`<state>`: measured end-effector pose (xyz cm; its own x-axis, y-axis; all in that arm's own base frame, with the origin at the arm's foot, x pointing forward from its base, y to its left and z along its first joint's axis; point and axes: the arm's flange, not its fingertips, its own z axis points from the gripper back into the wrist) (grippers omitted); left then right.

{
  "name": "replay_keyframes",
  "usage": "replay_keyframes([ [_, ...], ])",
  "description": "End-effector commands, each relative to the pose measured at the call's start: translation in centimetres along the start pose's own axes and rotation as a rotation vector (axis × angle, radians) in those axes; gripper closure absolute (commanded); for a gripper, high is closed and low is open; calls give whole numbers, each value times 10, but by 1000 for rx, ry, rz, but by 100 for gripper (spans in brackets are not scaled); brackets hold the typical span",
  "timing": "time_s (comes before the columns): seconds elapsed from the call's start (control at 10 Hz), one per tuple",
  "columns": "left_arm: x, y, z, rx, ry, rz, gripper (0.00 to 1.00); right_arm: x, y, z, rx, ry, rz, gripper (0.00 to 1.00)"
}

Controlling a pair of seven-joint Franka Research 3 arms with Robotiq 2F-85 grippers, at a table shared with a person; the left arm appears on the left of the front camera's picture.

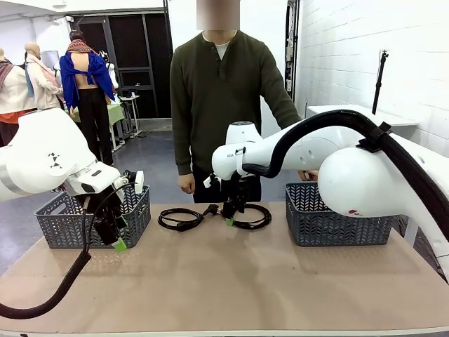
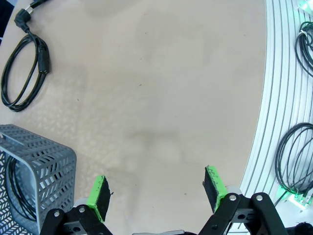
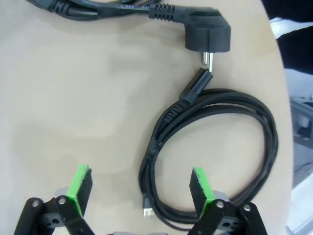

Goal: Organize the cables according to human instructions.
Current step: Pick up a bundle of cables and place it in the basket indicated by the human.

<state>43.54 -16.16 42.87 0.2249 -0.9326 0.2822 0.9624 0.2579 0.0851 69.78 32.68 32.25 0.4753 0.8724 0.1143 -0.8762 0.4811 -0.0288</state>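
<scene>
Two cables lie coiled at the table's far middle: one coil (image 1: 179, 220) to the left, another coil (image 1: 251, 218) to the right. My right gripper (image 1: 229, 214) hangs open just above the right coil's left edge. In the right wrist view my right gripper (image 3: 141, 190) straddles the left strand of that coil (image 3: 220, 147), and the other cable's plug (image 3: 207, 34) lies beyond it. My left gripper (image 1: 116, 237) stands open in front of the left basket. In the left wrist view my left gripper (image 2: 156, 188) is open over bare table, with a coil (image 2: 23, 73) far off.
A grey basket (image 1: 67, 226) stands at the left and holds a black cord (image 2: 13, 196). A second grey basket (image 1: 337, 226) stands at the right. The person stands behind the table, one hand (image 1: 186, 184) hanging down. Past the table edge (image 2: 259, 122), dark cord loops (image 2: 293, 161) lie below.
</scene>
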Motion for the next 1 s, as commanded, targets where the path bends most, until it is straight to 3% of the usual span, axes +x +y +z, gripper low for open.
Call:
replay_keyframes([
  [0.0,1,0,2,1,7,0,0,12,-15,-6,2,21,34,0],
  [0.9,1,0,2,1,7,0,0,25,-24,-29,-6,10,47,0],
])
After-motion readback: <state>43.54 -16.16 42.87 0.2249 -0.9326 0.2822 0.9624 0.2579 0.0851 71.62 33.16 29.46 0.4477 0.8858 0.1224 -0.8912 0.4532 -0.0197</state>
